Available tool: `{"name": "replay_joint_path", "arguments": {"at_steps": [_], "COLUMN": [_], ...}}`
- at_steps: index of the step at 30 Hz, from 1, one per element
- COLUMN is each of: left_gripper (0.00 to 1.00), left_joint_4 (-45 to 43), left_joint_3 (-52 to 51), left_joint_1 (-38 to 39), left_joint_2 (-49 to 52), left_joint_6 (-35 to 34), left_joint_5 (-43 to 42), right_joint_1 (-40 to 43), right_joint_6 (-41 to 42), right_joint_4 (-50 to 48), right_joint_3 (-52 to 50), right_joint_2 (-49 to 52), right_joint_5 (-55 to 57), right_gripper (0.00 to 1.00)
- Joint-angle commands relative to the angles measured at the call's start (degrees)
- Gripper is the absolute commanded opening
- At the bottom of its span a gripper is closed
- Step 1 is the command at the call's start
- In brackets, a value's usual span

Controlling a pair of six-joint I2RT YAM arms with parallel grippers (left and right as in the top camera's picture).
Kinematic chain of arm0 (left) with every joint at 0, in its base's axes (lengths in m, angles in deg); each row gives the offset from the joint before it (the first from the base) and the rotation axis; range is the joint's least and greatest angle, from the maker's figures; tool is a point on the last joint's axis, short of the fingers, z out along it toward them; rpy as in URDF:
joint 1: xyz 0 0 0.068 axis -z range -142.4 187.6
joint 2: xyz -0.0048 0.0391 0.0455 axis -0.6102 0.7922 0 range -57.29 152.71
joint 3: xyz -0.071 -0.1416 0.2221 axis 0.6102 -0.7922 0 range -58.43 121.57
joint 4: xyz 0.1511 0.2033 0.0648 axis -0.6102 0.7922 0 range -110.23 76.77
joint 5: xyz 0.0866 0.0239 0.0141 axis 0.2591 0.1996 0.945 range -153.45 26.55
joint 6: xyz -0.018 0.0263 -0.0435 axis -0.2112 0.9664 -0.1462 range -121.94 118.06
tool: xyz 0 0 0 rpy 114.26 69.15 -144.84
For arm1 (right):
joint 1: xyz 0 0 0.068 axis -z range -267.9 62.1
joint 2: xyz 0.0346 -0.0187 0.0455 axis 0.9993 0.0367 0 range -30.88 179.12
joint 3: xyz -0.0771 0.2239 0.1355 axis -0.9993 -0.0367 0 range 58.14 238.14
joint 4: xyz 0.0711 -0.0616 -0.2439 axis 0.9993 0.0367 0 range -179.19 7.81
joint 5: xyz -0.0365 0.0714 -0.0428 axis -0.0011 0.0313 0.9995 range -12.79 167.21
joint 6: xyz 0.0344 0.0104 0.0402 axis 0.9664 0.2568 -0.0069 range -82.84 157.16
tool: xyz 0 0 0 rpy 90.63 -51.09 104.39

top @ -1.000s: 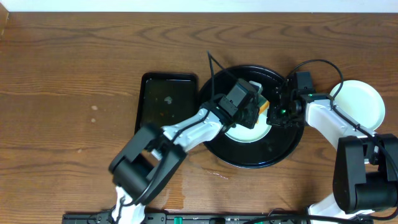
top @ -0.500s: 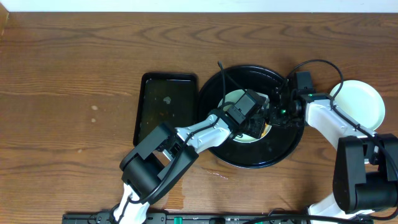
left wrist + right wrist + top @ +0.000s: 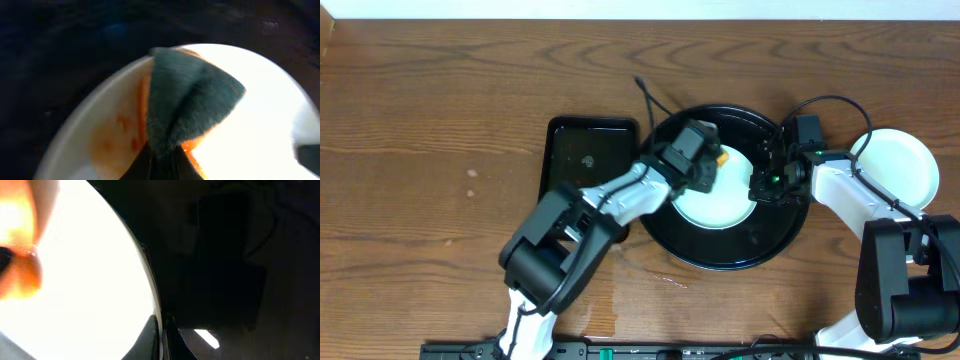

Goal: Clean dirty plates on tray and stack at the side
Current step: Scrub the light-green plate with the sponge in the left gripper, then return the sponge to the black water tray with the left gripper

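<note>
The left gripper (image 3: 161,159) is clamped on a sponge (image 3: 187,100) — pressed at the white plate (image 3: 720,203), 12 o'clock; the right gripper (image 3: 761,186) pinches its 3 o'clock rim — inside the tray (image 3: 765,238).

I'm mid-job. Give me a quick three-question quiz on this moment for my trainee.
1. True or false: the left gripper holds a sponge against the plate in the round tray.
2. What is the right gripper shut on? A) the plate's rim B) the sponge C) nothing
3. Fill in: the plate is ____.
Key: 1 true; 2 A; 3 white.
</note>
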Motion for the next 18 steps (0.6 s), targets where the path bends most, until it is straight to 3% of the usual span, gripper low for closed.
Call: {"name": "replay_joint_path", "arguments": {"at_steps": [1,8,18], "left_gripper": [0.07,0.07,0.07], "left_joint_4": [6.14,16.90,15.98], "left_joint_3": [-1.11,-1.11,-1.09], "left_joint_1": [-1.64,-1.79,-5.46], "left_joint_2": [1.14,-3.54,-13.14], "left_joint_6": [1.20,1.25,1.25], "left_joint_5": [3.08,2.21,2.23], "right_joint_1": [-0.17,-0.17,-0.17], "right_joint_6": [-0.15,-0.13,-0.13], "right_joint_4": [1.22,1.20,1.22], "right_joint_3": [-1.20,-1.20,-1.20], "right_joint_2": [0.15,0.15,0.15], "right_joint_5": [1.49,1.51,1.51], "right_gripper": [0.01,0.01,0.01]}}
